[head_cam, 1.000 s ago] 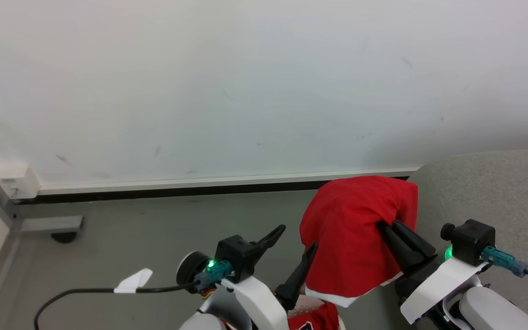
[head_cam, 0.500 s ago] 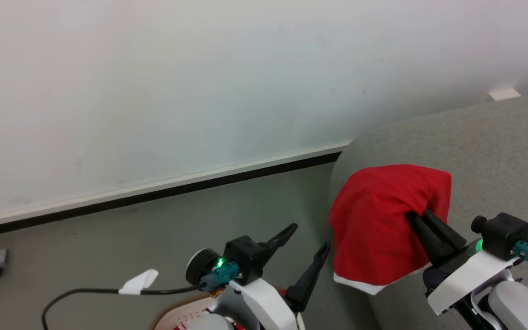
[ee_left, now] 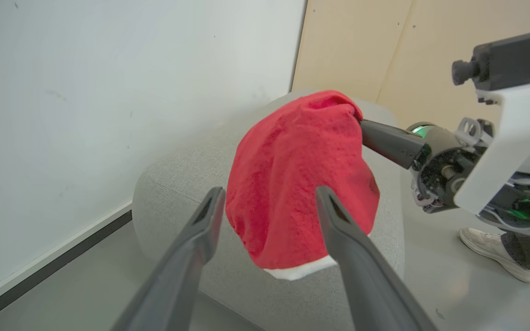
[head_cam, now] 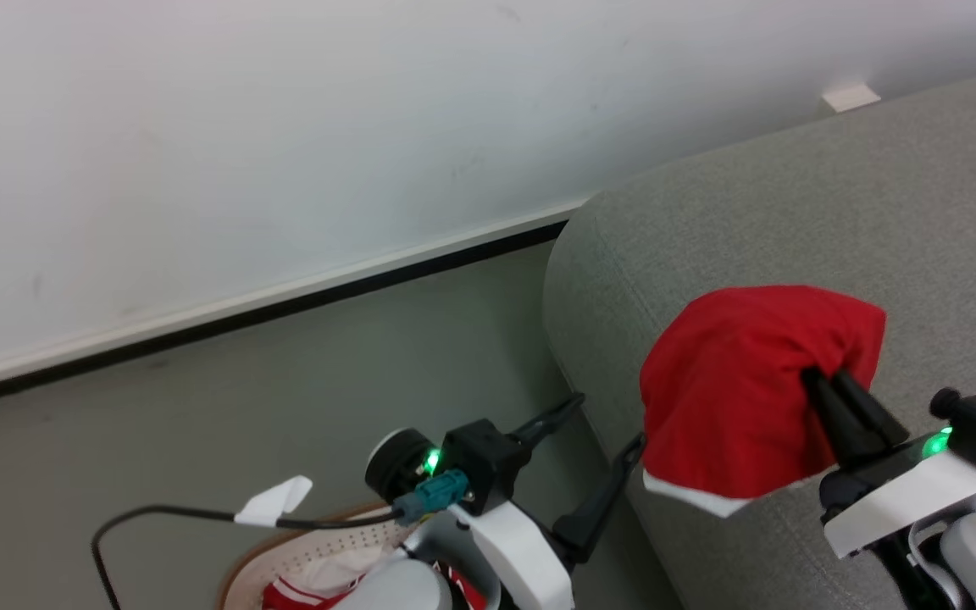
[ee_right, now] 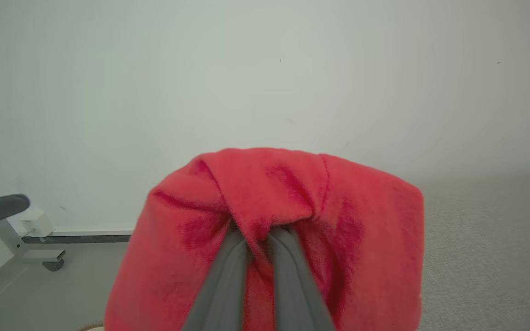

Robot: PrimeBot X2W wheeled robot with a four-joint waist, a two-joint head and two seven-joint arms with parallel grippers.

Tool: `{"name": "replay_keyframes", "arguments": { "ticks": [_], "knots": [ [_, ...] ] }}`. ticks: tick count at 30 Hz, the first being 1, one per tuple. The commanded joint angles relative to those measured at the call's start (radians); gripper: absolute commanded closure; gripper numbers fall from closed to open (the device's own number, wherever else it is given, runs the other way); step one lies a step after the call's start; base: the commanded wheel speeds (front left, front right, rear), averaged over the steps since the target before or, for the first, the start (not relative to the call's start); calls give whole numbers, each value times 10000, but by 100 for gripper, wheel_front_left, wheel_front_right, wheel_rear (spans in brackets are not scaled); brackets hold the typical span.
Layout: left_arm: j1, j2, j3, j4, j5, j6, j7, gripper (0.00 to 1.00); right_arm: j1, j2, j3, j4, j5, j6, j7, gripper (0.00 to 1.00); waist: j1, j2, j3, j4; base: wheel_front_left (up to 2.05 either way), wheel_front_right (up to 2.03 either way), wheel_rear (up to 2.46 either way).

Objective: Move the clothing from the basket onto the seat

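A plain red garment with white trim (head_cam: 742, 398) hangs from my right gripper (head_cam: 814, 377), which is shut on a bunched fold of it (ee_right: 258, 234). The garment hovers over the left end of the light grey seat (head_cam: 759, 212). My left gripper (head_cam: 607, 421) is open and empty, just left of the garment and apart from it; in the left wrist view its fingers (ee_left: 210, 211) frame the red cloth (ee_left: 292, 170). The basket's tan-brown rim (head_cam: 238, 576) peeks in at the bottom edge, with red and white clothing (head_cam: 297, 593) inside, partly hidden by my left arm.
A white wall with a dark baseboard (head_cam: 285, 309) runs behind the grey floor (head_cam: 327, 381). A cable with a white tag (head_cam: 272, 511) trails from my left wrist. A person's shoe (ee_left: 495, 250) stands on the floor beyond the seat. A wheeled frame foot (ee_right: 39, 255) stands by the wall.
The head camera has swung right, bringing far more of the seat into view. My right gripper, still shut on the red garment, has carried it from over the floor to over the seat's left end.
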Motion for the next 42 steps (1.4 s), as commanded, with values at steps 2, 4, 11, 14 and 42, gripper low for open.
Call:
{"name": "replay_keyframes", "arguments": {
  "ticks": [2, 4, 11, 14, 42],
  "knots": [
    [-344, 153, 10, -144, 180, -74, 74, 0, -77, 159, -507, 27, -185, -25, -29, 100, 0, -1, 822, 293, 0, 0, 0],
    [-640, 219, 4, -300, 309, -143, 184, 0, -302, 408, -1259, 58, -366, -24, -29, 100, 0, -1, 1458, 497, 0, 0, 0],
    [-2216, 561, 33, -1083, 826, -609, 709, 0, -1946, 1105, -4273, 319, -1784, -24, -28, 100, 0, -1, 4299, 1400, 0, 0, 0],
    [-2947, 689, 162, -1328, 1057, -793, 829, 0, -3102, 1244, -5552, 474, -2366, -25, -28, 100, 0, -1, 5440, 1723, 0, 0, 0],
    [-3575, 776, 464, -1228, 839, -719, 127, 0, -3969, 2593, -10689, 2146, -6058, -25, -39, 0, 0, -1, 5945, 2110, 0, 0, 0]
  ]
}}
